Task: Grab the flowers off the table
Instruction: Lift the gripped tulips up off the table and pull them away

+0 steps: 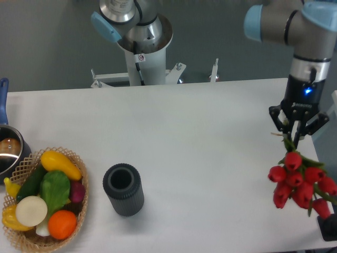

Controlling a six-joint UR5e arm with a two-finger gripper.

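Observation:
The flowers (pixel 299 182), a small bunch of red tulips with green stems, hang at the right edge of the white table (pixel 189 137). My gripper (pixel 295 138) is right above them, shut on the green stems, with the red heads pointing down and toward the camera. Whether the heads still touch the table I cannot tell.
A dark grey cylindrical cup (pixel 123 189) stands at the front centre-left. A wicker basket (pixel 46 203) of colourful vegetables sits at the front left, with a metal pot (pixel 8 150) beside it at the left edge. A dark object (pixel 329 227) sits at the front right corner.

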